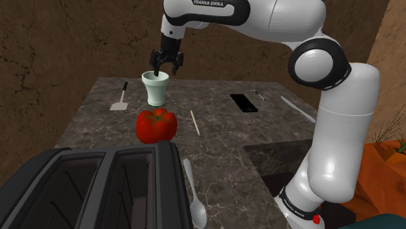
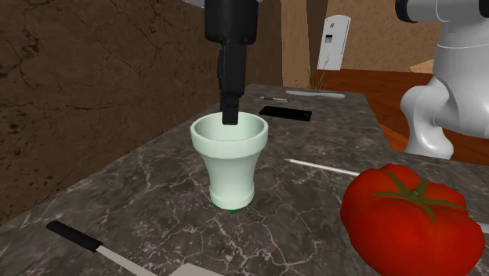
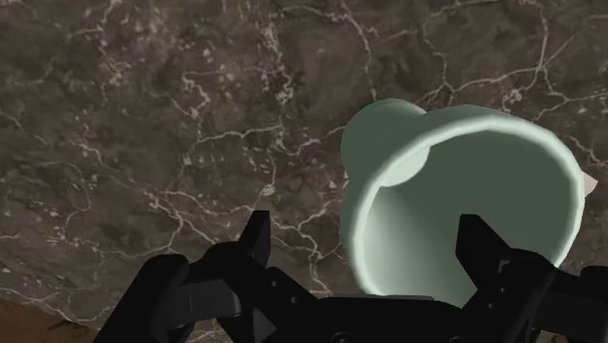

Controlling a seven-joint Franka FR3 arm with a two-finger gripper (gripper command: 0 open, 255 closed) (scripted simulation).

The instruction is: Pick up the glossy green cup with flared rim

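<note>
In the shoulder view, a black toaster (image 1: 91,188) sat nearest on the dark marble counter (image 1: 228,172), with a pale spoon (image 1: 197,209) at about four o'clock from it. Farther in lay a red tomato (image 1: 155,125), and a thin pale stick (image 1: 194,122) rested at three o'clock from it.

At twelve o'clock from the tomato, just behind it, the cup (image 1: 155,88) stood upright. It was pale mint green with a flared rim. The black gripper (image 1: 165,70) hung right over the cup's mouth.

In the wrist view its fingers (image 3: 258,234) were spread apart. One was outside the cup's wall and the other over its hollow, and they clasped nothing. In the second exterior view one finger dipped just inside the rim.

A spatula (image 1: 120,104) lay near nine o'clock from the cup. A black phone (image 1: 244,102) lay at three o'clock, and a white knife (image 1: 296,107) lay beyond it in the same direction. Farthest back rose a brown wall (image 1: 65,45).
</note>
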